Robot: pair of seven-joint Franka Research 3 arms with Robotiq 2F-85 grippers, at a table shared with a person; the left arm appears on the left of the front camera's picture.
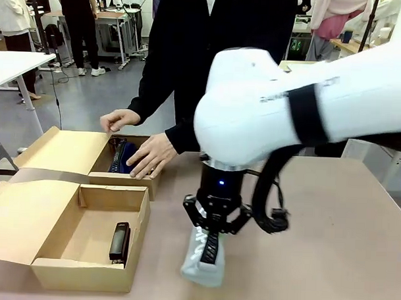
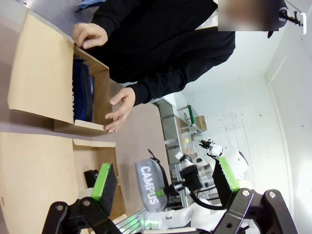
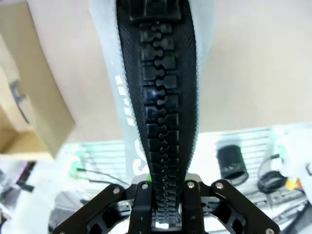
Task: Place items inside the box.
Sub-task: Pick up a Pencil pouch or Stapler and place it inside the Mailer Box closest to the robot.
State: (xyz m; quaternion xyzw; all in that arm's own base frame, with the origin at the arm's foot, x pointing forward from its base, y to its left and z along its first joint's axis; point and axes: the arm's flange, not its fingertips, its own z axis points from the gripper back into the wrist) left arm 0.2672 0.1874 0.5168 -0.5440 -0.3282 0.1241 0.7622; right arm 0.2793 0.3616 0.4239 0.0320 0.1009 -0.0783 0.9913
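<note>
A grey zip pencil case (image 1: 201, 263) marked CAMPUS hangs in the air above the table, beside the boxes. My right gripper (image 1: 212, 233) comes down from above and is shut on its black zipper (image 3: 163, 97), seen close in the right wrist view (image 3: 165, 192). There are two separate cardboard boxes. A black stapler (image 1: 120, 241) lies in the near one, a navy pencil case (image 1: 121, 157) in the far one. My left gripper (image 2: 165, 183) is open, its green pads (image 2: 105, 178) wide apart, and the grey case (image 2: 151, 187) shows farther off between them.
A person in black stands across the table, with one hand (image 1: 119, 119) on the far box's far rim and the other (image 1: 151, 155) over the navy case. The box flaps (image 1: 62, 152) lie spread to the left. Bare table (image 1: 329, 246) stretches to the right.
</note>
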